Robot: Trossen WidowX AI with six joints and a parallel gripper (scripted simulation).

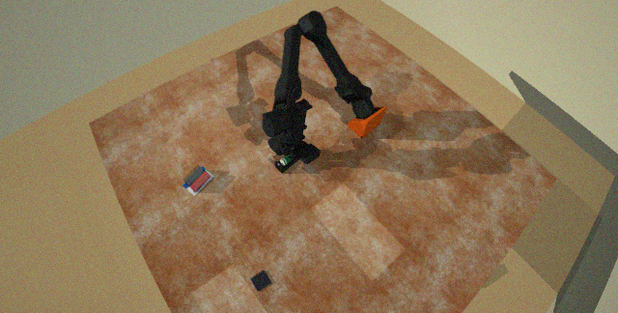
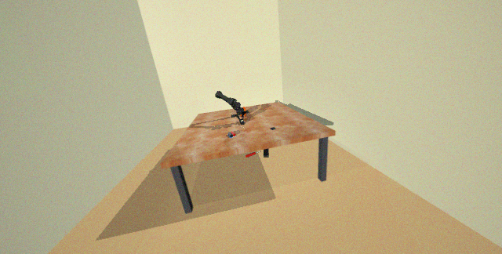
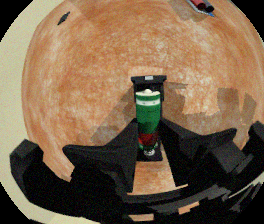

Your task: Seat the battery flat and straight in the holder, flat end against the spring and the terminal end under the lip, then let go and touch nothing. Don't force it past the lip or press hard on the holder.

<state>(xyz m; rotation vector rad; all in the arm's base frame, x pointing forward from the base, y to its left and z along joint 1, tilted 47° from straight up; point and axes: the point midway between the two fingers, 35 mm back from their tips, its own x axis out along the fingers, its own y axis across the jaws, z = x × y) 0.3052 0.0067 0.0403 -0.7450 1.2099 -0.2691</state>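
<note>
Here the gripper (image 1: 289, 159) is clamped on the green battery (image 1: 285, 160), low over the table (image 1: 410, 216) and in front of the arm's base. In the wrist view the battery (image 3: 148, 115) lies lengthwise between the two dark fingers, pointing away from the camera, with a black piece (image 3: 149, 83) at its far end and a red band at its near end. Whether the battery touches the table cannot be told from these views.

The holder (image 1: 198, 180) is the black piece at and under the battery. Another thing, a small block showing red, blue and grey, lies on the table well apart from the gripper, to the left in the top view; in the wrist view it (image 3: 199, 0) appears near the upper right edge, far beyond the battery. The holder's spring and lip are too small to make out.

A small black square (image 1: 261, 280) lies near the table's front edge, well apart from both battery and holder. An orange part (image 1: 368, 121) sits at the arm's base. In the exterior view the arm (image 2: 234, 107) stands toward the rear of the four-legged table (image 2: 298, 134), in a corner of the room.
</note>
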